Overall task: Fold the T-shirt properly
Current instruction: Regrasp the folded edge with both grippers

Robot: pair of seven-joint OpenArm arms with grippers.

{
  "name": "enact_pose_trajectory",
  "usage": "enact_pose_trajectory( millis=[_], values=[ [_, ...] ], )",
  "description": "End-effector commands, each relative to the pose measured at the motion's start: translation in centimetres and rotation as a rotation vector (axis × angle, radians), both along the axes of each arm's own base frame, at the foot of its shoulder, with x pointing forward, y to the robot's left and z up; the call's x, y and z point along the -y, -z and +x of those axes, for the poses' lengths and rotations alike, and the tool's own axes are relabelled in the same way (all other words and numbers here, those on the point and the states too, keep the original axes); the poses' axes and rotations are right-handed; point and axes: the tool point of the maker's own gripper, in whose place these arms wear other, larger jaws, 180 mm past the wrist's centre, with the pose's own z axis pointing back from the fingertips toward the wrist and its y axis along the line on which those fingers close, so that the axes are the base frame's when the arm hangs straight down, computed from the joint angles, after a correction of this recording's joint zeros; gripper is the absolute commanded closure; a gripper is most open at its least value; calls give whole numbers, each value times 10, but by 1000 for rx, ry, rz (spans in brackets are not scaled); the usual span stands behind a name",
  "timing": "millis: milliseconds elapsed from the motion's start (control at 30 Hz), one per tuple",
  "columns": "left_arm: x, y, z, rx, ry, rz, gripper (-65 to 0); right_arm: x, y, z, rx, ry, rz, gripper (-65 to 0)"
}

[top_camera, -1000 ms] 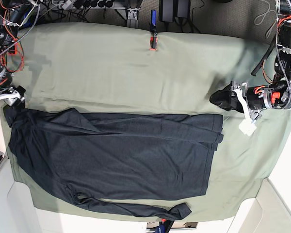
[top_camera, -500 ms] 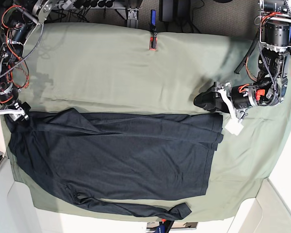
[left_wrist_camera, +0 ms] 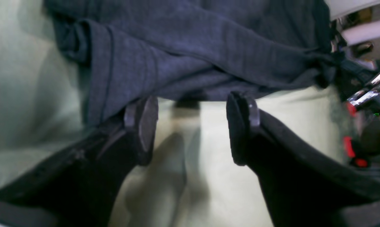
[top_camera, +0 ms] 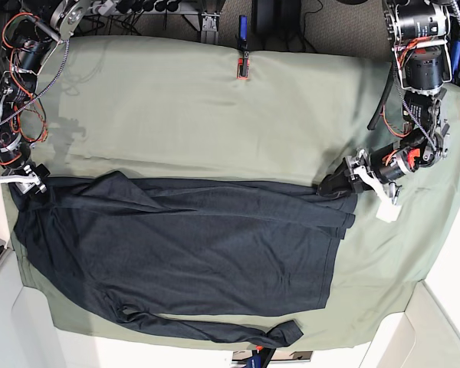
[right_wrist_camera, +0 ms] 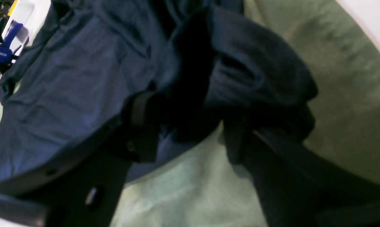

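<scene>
The dark T-shirt (top_camera: 184, 238) lies spread flat on the olive-green cloth (top_camera: 215, 115), one sleeve folded along its top edge and the other (top_camera: 215, 331) stretched along the bottom. My left gripper (top_camera: 328, 186) is open at the shirt's upper right corner. In the left wrist view the gripper (left_wrist_camera: 191, 126) is empty, and the shirt's hemmed edge (left_wrist_camera: 190, 47) lies just past its fingertips (left_wrist_camera: 144, 126). My right gripper (top_camera: 34, 186) is at the shirt's upper left corner. In the right wrist view the gripper (right_wrist_camera: 190, 132) has its jaws apart around bunched shirt fabric (right_wrist_camera: 240, 69).
A red and blue clamp (top_camera: 244, 65) pins the cloth at the far edge, and another clamp (top_camera: 257, 356) sits at the near edge. A blue clamp (right_wrist_camera: 2, 52) shows in the right wrist view. White table borders (top_camera: 445, 322) flank the cloth.
My left gripper has swung left and down from the bare cloth to the shirt's upper right corner. My right gripper has moved slightly down with the shirt's upper left corner.
</scene>
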Motion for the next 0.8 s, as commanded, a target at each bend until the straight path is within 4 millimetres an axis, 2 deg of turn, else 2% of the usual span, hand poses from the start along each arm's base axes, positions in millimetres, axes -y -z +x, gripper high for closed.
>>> enact_pose_trajectory(
  millis=[0, 133, 300, 333, 433, 567, 767],
  values=[
    [-15, -9, 11, 27, -28, 47, -380, 3, -7, 5, 8, -5, -14, -323],
    [-21, -10, 18, 30, -60, 66, -380, 3, -8, 6, 13, -4, -11, -323],
    [-22, -22, 33, 81, -73, 73, -364, 6, -12, 9, 36, 9, -24, -308],
    [-22, -24, 37, 88, -69, 88, -329, 7, -13, 10, 44, 13, -37, -283],
    [-18, -28, 46, 106, -55, 123, -156, 9, -13, 12, 41, 7, -84, -169],
    [-16, -32, 56, 124, -41, 169, 0, 7, -18, 22, 35, -27, -137, 0],
    [-35, -43, 52, 111, -5, 224, 0, -2, -33, 34, 68, -90, -134, 0]
  ],
)
